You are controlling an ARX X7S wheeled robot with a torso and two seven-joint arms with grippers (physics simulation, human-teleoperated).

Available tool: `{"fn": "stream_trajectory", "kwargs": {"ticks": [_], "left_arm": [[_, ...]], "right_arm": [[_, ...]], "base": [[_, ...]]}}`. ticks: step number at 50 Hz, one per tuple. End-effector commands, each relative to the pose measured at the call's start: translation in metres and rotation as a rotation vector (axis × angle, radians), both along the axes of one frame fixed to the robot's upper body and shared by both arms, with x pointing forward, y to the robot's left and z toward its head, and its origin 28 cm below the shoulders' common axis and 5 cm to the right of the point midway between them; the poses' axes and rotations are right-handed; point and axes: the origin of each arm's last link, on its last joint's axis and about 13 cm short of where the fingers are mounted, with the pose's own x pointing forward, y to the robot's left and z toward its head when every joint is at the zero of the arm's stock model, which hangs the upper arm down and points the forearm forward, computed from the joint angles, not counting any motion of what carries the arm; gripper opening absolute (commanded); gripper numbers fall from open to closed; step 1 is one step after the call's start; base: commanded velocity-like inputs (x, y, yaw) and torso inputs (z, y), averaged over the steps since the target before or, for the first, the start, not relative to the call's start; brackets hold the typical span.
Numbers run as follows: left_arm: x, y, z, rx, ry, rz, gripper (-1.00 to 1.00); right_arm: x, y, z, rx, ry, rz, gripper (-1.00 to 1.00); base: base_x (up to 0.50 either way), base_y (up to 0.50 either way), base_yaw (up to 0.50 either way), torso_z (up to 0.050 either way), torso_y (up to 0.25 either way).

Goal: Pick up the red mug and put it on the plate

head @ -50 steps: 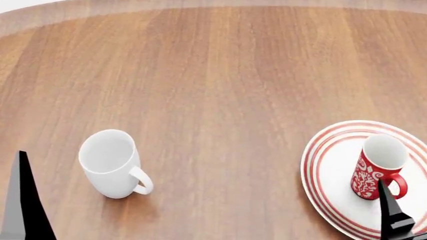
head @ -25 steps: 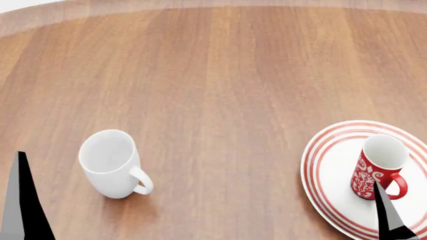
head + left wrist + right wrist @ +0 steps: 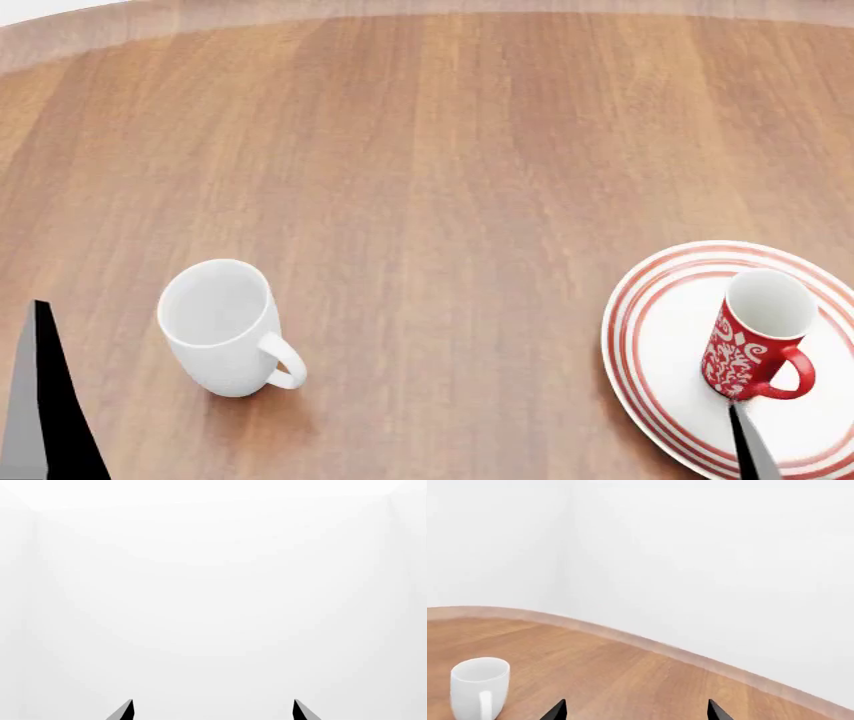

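Note:
The red mug stands upright on the plate at the near right of the head view, its handle pointing to the near right. My right gripper is open and empty. One of its fingers shows just in front of the mug, apart from it. The red mug and plate are out of the right wrist view. My left gripper is open and empty, facing a blank white wall. One of its fingers shows at the near left.
A plain white mug stands upright on the wooden table at the near left, and also shows in the right wrist view. The table's curved far edge meets a white wall.
My right gripper's finger has drawn back towards the near edge of the head view, away from the red mug, uncovering its handle. The mugs, plate and left arm have not moved.

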Motion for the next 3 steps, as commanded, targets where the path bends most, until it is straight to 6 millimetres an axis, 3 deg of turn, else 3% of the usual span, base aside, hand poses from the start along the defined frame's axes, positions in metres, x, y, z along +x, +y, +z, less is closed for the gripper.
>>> {"fn": "stream_trajectory", "kwargs": {"ticks": [1,3], "left_arm": [[0.0003,-0.0002,0.0011,0.000,-0.003,0.000,1.00],[-0.0002,-0.0001,0.0013,-0.001,-0.004,-0.001,1.00]], "right_arm": [[-0.0107,0.0037,0.0046,-0.017,-0.031,0.019,1.00],[-0.0127,0.0046,0.0055,-0.023,-0.038,0.022,1.00]], "base": [[0.00,0.00,0.00,0.000,0.000],[0.00,0.00,0.00,0.000,0.000]]}}
